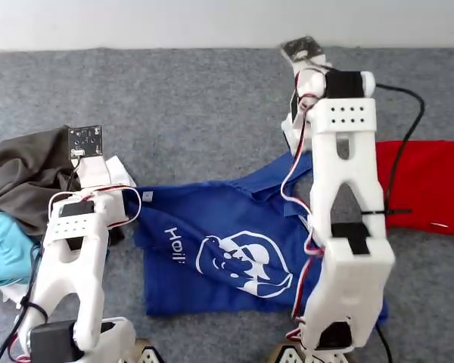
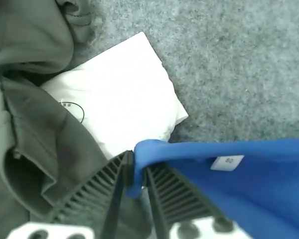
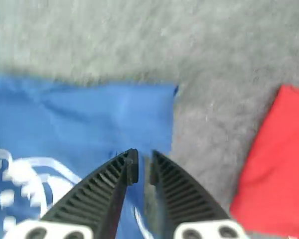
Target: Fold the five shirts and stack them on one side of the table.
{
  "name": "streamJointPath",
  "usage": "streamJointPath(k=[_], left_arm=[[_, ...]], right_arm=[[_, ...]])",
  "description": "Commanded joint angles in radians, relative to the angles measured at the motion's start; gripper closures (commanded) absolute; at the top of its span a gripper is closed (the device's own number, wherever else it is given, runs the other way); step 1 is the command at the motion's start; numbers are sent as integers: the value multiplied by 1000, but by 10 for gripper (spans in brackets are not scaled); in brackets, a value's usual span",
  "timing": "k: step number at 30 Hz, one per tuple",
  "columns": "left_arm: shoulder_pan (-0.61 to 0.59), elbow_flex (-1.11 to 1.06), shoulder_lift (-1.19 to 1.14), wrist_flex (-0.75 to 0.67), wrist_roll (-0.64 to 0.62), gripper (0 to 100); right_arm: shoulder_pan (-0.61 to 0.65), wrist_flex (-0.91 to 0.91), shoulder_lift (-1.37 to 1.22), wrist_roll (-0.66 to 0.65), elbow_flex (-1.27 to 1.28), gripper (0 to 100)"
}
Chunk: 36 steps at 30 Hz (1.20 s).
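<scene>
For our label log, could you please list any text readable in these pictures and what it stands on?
Blue cotton shirt: white lettering beside a round white emblem, partial, not legible.
Small white tag at the shirt's edge: marks too small to read.

The tabletop [image 1: 197, 113] is grey all over, with a fuzzy, felt-like surface, mottled light and dark. It spans the full width of the high view. Close up, its fibres look coarse and speckled. Past its far edge runs 1 plain white band [image 1: 136, 23], wall or board, unclear which.
</scene>
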State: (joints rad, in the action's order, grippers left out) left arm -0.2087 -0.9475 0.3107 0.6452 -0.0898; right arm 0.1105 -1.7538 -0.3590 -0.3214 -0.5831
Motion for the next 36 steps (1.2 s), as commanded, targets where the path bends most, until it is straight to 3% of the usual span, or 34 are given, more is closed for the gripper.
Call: streamJointPath(k=[1, 8, 14, 16, 19, 21, 23, 28, 33, 34, 36], left_arm=[[5, 31, -2, -14, 8, 987], [5, 33, -2, -14, 8, 987], [5, 33, -3, -14, 8, 987], [5, 33, -3, -14, 8, 987], [5, 33, -3, -14, 8, 987], [5, 33, -3, -14, 8, 987], [5, 33, -3, -14, 8, 987], [6, 33, -3, -14, 8, 987], [6, 33, -3, -3, 8, 987], [6, 33, -3, -3, 8, 987], [6, 33, -3, -3, 8, 987]], right_arm=[[74, -39, 236, -63, 321, 987], [223, 136, 315, -60, 700, 987], [179, 277, 229, -60, 778, 972], [108, 297, 206, -20, 772, 900], [19, 257, 196, 38, 729, 705], [10, 202, 191, -5, 704, 582], [25, 166, 183, -48, 701, 545], [42, 222, 182, -46, 710, 675], [-122, 478, 147, -40, 701, 983], [-159, 545, 130, -40, 697, 994], [-213, 648, 105, -38, 686, 916]])
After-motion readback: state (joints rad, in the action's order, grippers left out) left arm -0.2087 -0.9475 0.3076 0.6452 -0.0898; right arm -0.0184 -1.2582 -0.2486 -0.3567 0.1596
